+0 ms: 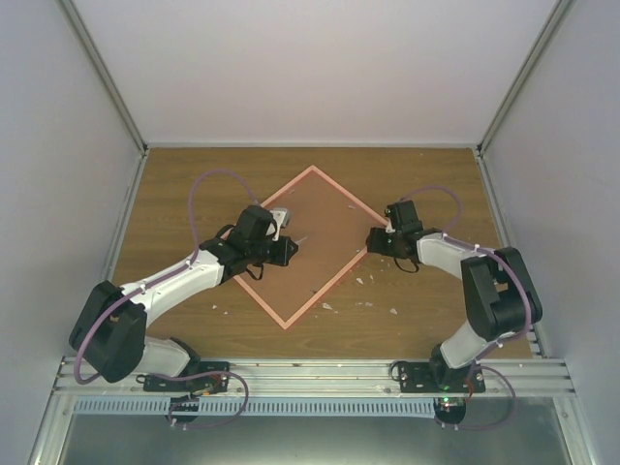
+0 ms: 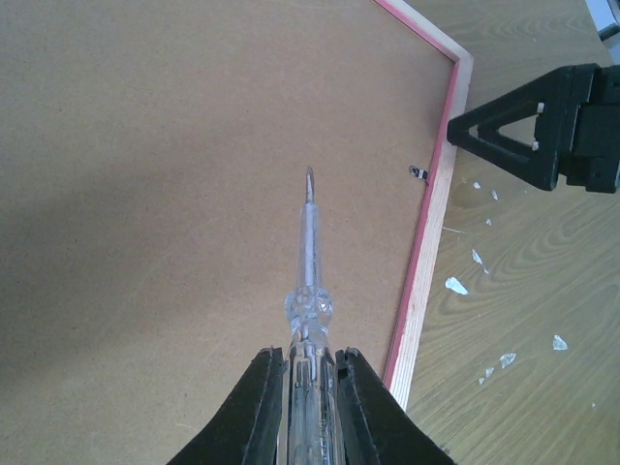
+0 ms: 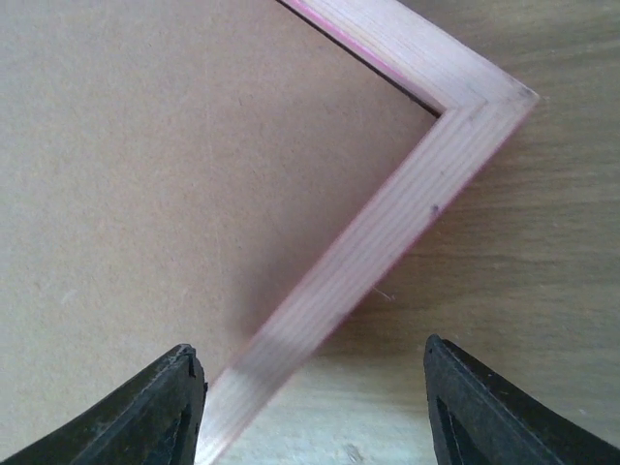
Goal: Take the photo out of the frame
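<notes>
Two risks: left gripper [image 2: 308, 366], jaws clamped on a screwdriver [image 2: 310, 254] tipped short of the metal tab [image 2: 418, 172], may slip and gouge the board [image 2: 165, 194] hiding the photo; right gripper [image 3: 310, 351], jaws wide astride the 3 o'clock corner of the face-down frame [image 1: 338, 280], leaves it free to skate on the bench [image 1: 174, 194].

Pink rectangular picture frame [image 1: 329, 225]: lies flat on wooden tabletop [image 1: 426, 174], back side up, about mid-tabletop. Turned diamond-wise, with one corner far, one near, one right; left corner covered. Rim thin, with pale wood grain on back and pink showing along edges. Mitred joint at right corner [image 3: 455, 107]. Plain matte brown backing board [image 2: 145, 194] fills opening, seated inside rim. Small metal tab [image 2: 417, 172] at inner edge of near-right rim, close to right corner. Photo hidden from view.
</notes>
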You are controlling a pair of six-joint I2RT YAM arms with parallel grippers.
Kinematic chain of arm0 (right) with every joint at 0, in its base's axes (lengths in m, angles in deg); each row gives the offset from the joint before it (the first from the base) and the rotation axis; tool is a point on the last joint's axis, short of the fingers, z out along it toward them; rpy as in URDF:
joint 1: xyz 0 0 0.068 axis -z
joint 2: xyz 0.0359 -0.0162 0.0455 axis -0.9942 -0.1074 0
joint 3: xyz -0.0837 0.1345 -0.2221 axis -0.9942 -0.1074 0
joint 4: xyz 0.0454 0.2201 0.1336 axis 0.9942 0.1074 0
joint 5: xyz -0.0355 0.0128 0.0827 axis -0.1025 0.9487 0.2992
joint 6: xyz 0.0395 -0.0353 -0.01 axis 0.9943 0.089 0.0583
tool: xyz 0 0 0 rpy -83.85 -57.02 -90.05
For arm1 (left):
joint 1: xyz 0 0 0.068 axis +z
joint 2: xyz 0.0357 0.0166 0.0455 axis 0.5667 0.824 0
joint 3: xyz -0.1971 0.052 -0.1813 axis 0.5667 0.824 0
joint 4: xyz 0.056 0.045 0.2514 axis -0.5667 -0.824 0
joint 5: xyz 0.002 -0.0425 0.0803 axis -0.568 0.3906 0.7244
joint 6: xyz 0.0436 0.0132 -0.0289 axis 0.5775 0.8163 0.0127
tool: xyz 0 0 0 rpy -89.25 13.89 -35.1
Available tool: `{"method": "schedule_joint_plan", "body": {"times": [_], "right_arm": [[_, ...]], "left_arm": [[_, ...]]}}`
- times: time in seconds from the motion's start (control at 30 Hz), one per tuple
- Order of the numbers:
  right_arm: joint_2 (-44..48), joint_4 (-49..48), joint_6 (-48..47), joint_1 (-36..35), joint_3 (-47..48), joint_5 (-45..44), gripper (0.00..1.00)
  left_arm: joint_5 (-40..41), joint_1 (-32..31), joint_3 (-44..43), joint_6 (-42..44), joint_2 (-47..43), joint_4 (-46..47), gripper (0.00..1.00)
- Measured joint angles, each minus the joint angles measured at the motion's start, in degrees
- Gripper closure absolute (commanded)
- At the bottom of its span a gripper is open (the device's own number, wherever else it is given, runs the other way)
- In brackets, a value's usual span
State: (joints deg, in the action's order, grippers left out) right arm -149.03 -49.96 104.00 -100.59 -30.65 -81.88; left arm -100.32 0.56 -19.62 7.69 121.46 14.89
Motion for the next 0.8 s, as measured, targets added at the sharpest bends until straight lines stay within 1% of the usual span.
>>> {"method": "schedule_joint_plan", "body": {"times": [0.3, 0.43, 0.57, 0.67, 0.8], "right_arm": [[-4.85, -4.96, 2.64, 0.07, 1.2, 0.61, 0.47], [-6.01, -5.46, 2.4, 0.13, 2.16, 0.44, 0.54], [-6.99, -5.46, 1.66, 0.22, 3.1, 0.2, 0.63], [-8.07, -5.49, 1.38, 0.48, 4.52, 0.42, 0.74], [-9.33, -5.75, 0.61, 1.25, 6.58, 0.61, 0.77]], "left_arm": [[0.0, 0.0, 0.28, -0.09, -0.02, 0.02, 1.0], [0.0, 0.0, 0.37, -0.09, -0.15, 0.0, 1.0], [0.0, 0.0, 0.46, -0.09, -0.24, 0.0, 1.0], [-0.02, 0.0, 0.48, -0.09, -0.24, 0.0, 1.0], [-0.15, 0.0, 0.48, -0.09, -0.26, 0.0, 1.0]]}}
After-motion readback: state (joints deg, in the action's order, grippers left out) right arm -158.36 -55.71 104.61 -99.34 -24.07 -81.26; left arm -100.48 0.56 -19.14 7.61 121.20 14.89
